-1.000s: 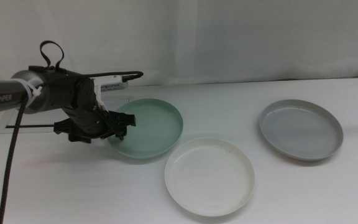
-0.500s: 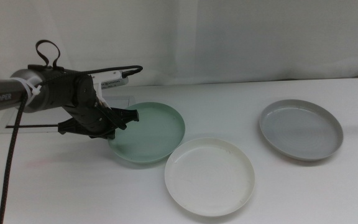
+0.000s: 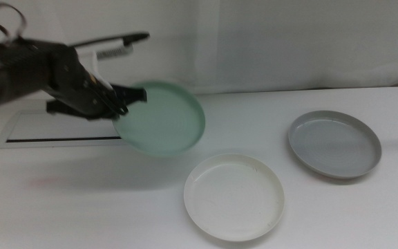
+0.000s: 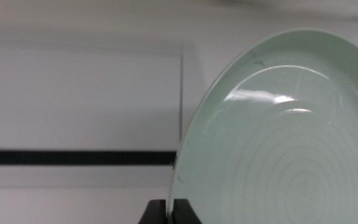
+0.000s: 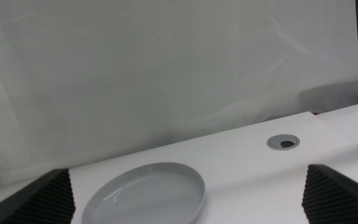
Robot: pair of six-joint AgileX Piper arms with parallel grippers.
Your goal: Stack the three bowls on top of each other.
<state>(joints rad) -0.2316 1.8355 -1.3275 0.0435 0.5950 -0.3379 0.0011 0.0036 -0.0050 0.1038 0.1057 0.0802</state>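
My left gripper (image 3: 119, 105) is shut on the left rim of the mint green bowl (image 3: 161, 118) and holds it lifted and tilted above the table at the back left. In the left wrist view the green bowl (image 4: 278, 137) fills the right half of the frame, its rim pinched between my jaws (image 4: 169, 211). The white bowl (image 3: 233, 196) lies on the table at front centre. The grey bowl (image 3: 334, 143) lies at the right and also shows in the right wrist view (image 5: 145, 194). My right gripper (image 5: 188, 199) is open, with its jaws wide apart, off the middle view to the right.
A flat white panel with a dark stripe (image 3: 61, 131) lies at the back left under the left arm. A white curtain closes the back. A round cable port (image 5: 284, 142) sits in the table at the far right.
My left gripper has lifted the mint green bowl off the table, up and slightly back, tilting it. The white and grey bowls have not moved.
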